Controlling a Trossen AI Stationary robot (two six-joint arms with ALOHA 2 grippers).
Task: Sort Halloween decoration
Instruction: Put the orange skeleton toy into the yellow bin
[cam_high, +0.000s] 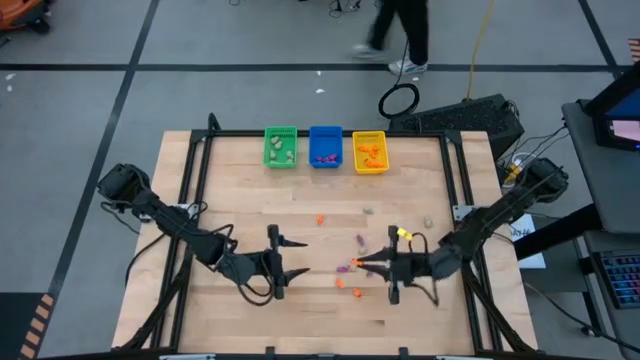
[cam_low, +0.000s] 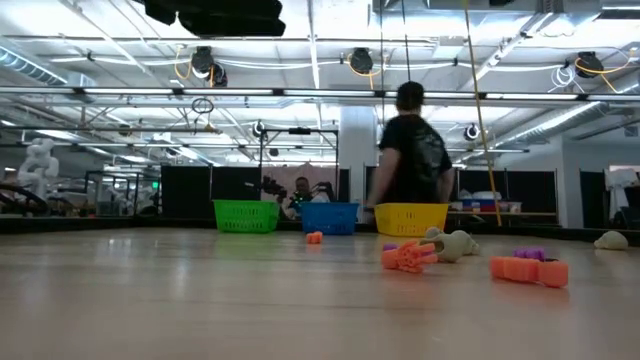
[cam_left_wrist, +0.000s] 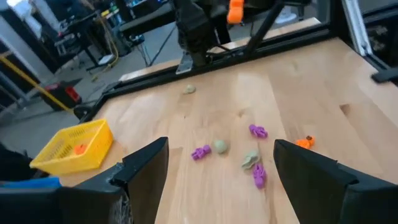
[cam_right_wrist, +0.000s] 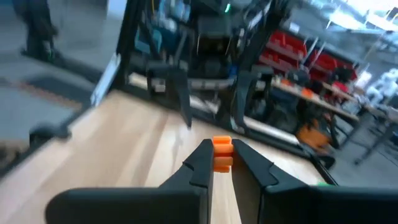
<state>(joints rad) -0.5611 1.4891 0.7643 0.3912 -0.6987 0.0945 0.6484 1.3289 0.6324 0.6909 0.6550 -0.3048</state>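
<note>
- My right claw (cam_right_wrist: 222, 154) is clamped on a little orange trinket (cam_right_wrist: 222, 153), pinched right at the fingertips. From above, it sits over the near-right part of the bench (cam_high: 230, 200), pointing toward my other arm.
- My left claw (cam_left_wrist: 221, 165) is spread wide with nothing in it, hovering over the near-left part of the bench and facing the right one.
- Loose trinkets are scattered across the middle and right of the bench: a few purple ones (cam_left_wrist: 259, 176) near a pale beige one (cam_left_wrist: 219, 146), plus another orange one (cam_left_wrist: 305, 142) off to the side.
- Low view shows an orange piece (cam_low: 408, 256) close to the camera, touching or just in front of a beige piece (cam_low: 455, 243), and a longer orange one (cam_low: 528, 270) beside it.
- Three bins line the far edge: green bin (cam_high: 280, 147), blue bin (cam_high: 325, 146), yellow bin (cam_high: 369, 152). Green has pale bits in it, blue has purple, yellow has orange.
- A person in a dark shirt (cam_low: 411, 155) is on the floor beyond the bench, behind the bins.
</note>
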